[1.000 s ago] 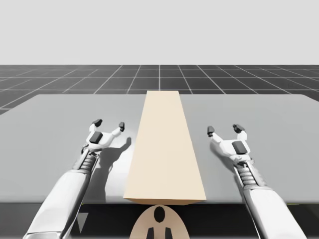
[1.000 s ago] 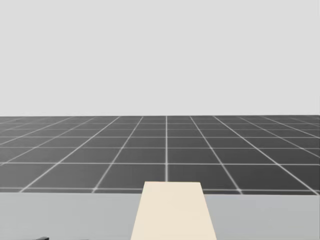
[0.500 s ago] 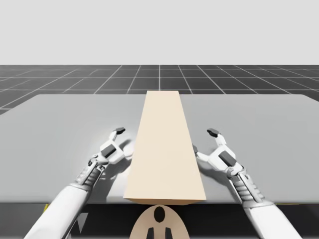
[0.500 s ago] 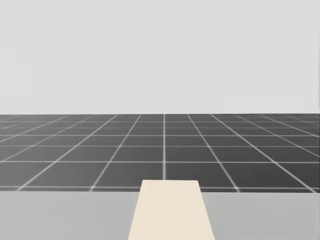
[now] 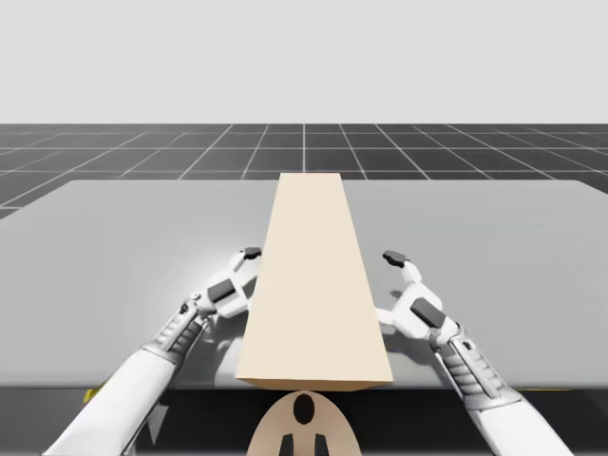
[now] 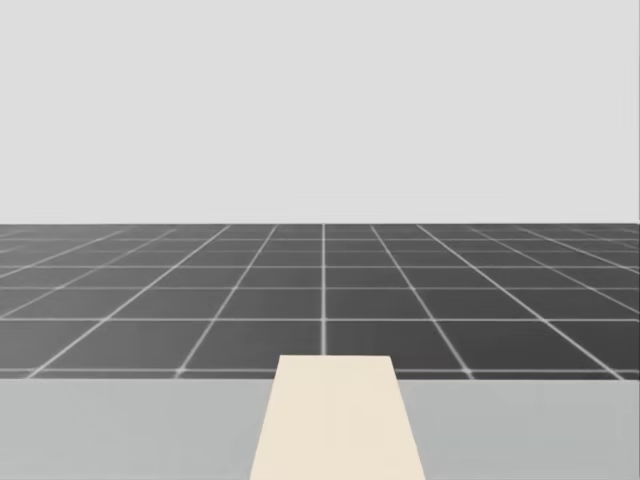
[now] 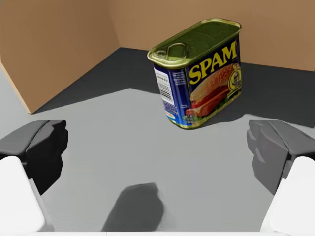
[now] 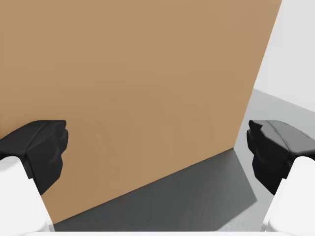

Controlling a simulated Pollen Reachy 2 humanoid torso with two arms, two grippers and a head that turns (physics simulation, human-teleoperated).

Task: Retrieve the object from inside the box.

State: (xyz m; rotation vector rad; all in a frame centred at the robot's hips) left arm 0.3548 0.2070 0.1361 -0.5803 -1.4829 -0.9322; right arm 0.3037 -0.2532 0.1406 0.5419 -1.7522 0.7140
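Note:
A long tan box (image 5: 313, 285) lies on the grey table (image 5: 123, 247), running away from me; its top (image 6: 335, 420) also shows in the head view. In the left wrist view a blue rectangular can (image 7: 199, 73) with a gold pull-tab lid stands upright inside the box, between brown walls (image 7: 54, 44). It is a little ahead of my left gripper (image 7: 157, 152), which is open and apart from it. My left gripper (image 5: 245, 271) is at the box's left side. My right gripper (image 5: 385, 285) is at its right side, open, facing the closed brown wall (image 8: 133, 93).
The table's front edge (image 5: 123, 385) lies beneath my forearms. Bare grey table (image 5: 494, 237) spreads out on both sides of the box. A dark gridded floor (image 6: 320, 290) lies beyond the far edge.
Both grippers have moved inward from the open table to the box's two sides. My head has turned slightly.

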